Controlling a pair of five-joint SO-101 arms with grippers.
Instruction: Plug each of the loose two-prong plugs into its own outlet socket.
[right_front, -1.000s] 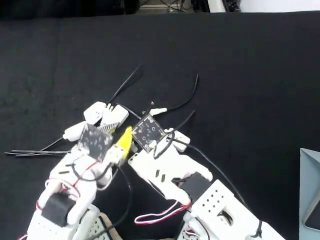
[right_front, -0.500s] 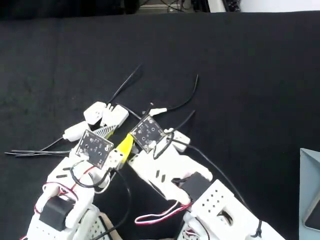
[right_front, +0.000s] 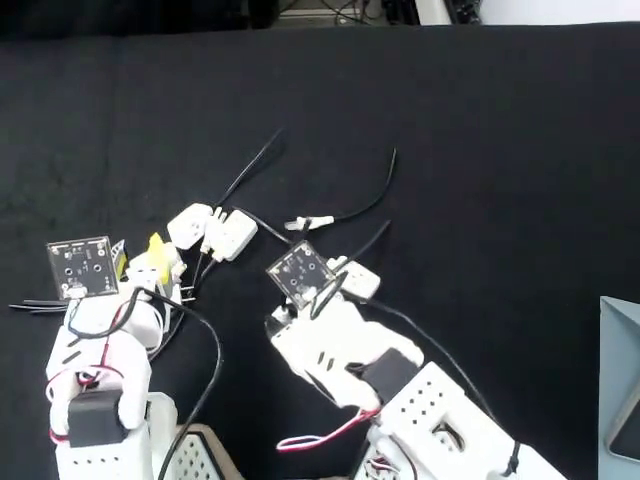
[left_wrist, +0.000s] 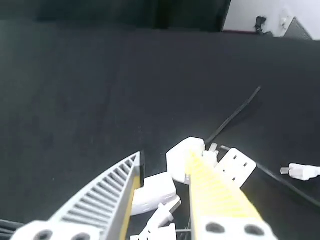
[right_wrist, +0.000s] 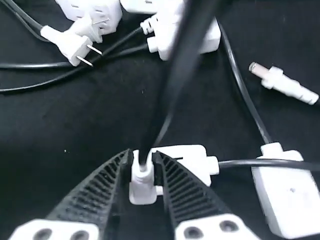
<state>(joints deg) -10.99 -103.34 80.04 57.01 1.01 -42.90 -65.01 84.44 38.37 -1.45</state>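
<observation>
In the right wrist view my right gripper (right_wrist: 142, 154) is shut on a white plug (right_wrist: 142, 186) with a black cord, pressed against a white socket block (right_wrist: 186, 157). A loose two-prong plug (right_wrist: 70, 46) lies farther off beside a white outlet block (right_wrist: 91, 12). My left gripper (left_wrist: 165, 161) is open, and a white plug (left_wrist: 154, 192) lies on the cloth between its fingers. Just beyond its tips sit two white outlet blocks (left_wrist: 185, 154) (left_wrist: 236, 166). In the high view the left gripper (right_front: 158, 258) is left of those outlet blocks (right_front: 212, 228).
A small white barrel connector (right_front: 310, 222) on a black cord lies behind the right arm (right_front: 340, 340). Another white block (right_wrist: 282, 187) lies beside the right gripper. Black cords cross the dark cloth (right_front: 450, 130). A grey bin edge (right_front: 620, 370) stands at far right.
My left arm has swung left and back, away from the right gripper it was beside, and now stands just left of the outlet blocks. The right arm has drawn back slightly.
</observation>
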